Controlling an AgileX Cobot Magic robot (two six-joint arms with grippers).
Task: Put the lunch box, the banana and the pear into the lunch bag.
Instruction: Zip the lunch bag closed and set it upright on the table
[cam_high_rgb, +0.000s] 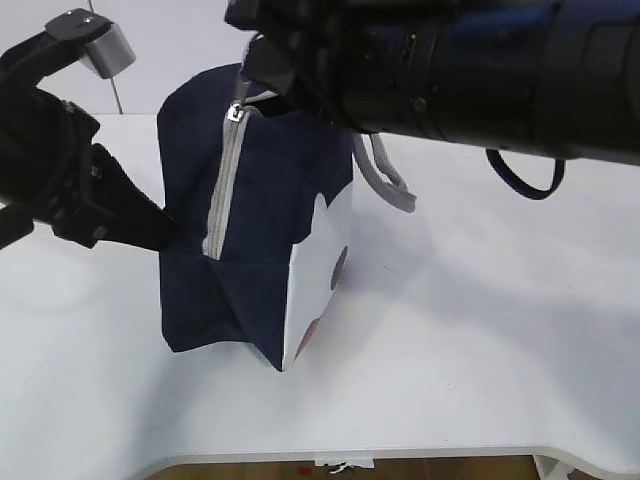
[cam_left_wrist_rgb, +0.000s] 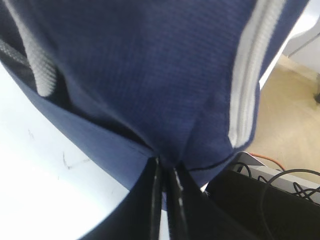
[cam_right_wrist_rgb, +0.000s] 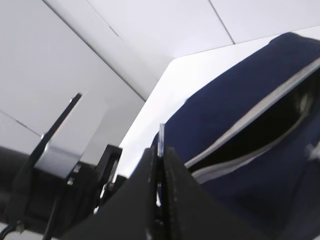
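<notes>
a: lunch bag (cam_high_rgb: 265, 200), boxy, navy fabric, standing upright on white counter (cam_high_rgb: 480, 350), left of centre in exterior view. grey zipper (cam_high_rgb: 222, 180) running down the near face, metal pull at the top. white patch (cam_high_rgb: 320, 275) on the right side with a dark and a reddish spot on it. grey webbing handle (cam_high_rgb: 392, 180) hanging off the right.

b: counted: one bag, one handle loop seen from outside, two arms. no lunch box, banana or pear visible in any view.

a: left hand (cam_high_rgb: 165, 232) clenched, pinching navy fabric at the bag's left side; in left wrist view fingers (cam_left_wrist_rgb: 159, 200) pressed together on a fold of cloth, zipper tape running beside.

b: right hand (cam_high_rgb: 250, 75) clenched too, at the bag's top by the zipper pull. in right wrist view a thin flat piece between the closed fingers (cam_right_wrist_rgb: 150, 200), probably the pull, hard to confirm. behind it, zipper partly parted, dark inside, contents not discernible.

a: in the way: right arm (cam_high_rgb: 480, 70), large and black, across the top of exterior view, hiding the bag's top edge. black cable (cam_high_rgb: 525, 180) looping beneath it. floor and cables at the edge of left wrist view.
</notes>
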